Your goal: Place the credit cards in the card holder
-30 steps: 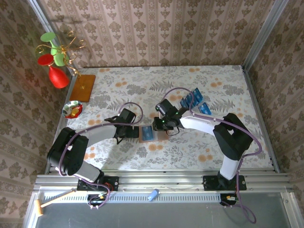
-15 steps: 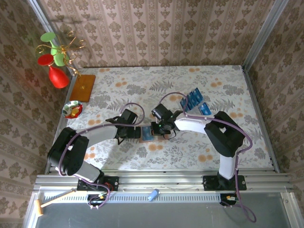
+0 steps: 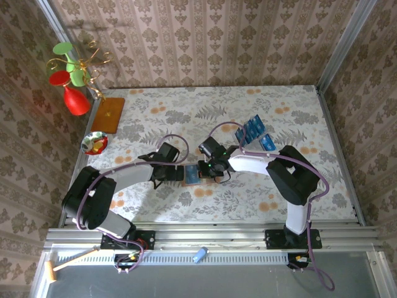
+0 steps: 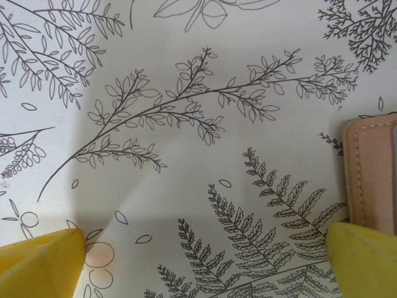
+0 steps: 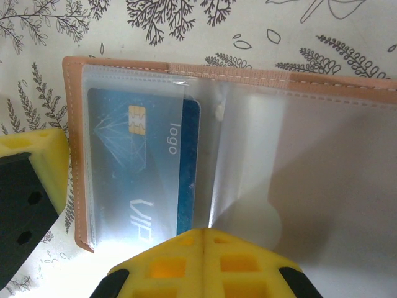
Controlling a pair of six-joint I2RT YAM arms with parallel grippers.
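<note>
The card holder (image 5: 372, 93) lies open in the middle of the counter (image 3: 298, 105) with one blue card (image 5: 142, 167), marked "logo" and "VIP", already in its clear sleeve (image 5: 260, 143), the other credit cards (image 3: 253, 133) loose toward the right edge, the right fingers (image 5: 203, 239) shut and empty over it, and the left fingers (image 4: 363, 257) wide apart and empty beside it.

Light: bright, even, overhead.
Shadow: soft band on the cloth (image 4: 186, 62) left of the card holder (image 4: 372, 167).
Glare: white sheen low on its clear sleeve (image 5: 248, 155).
Focus: crisp stitching.
</note>
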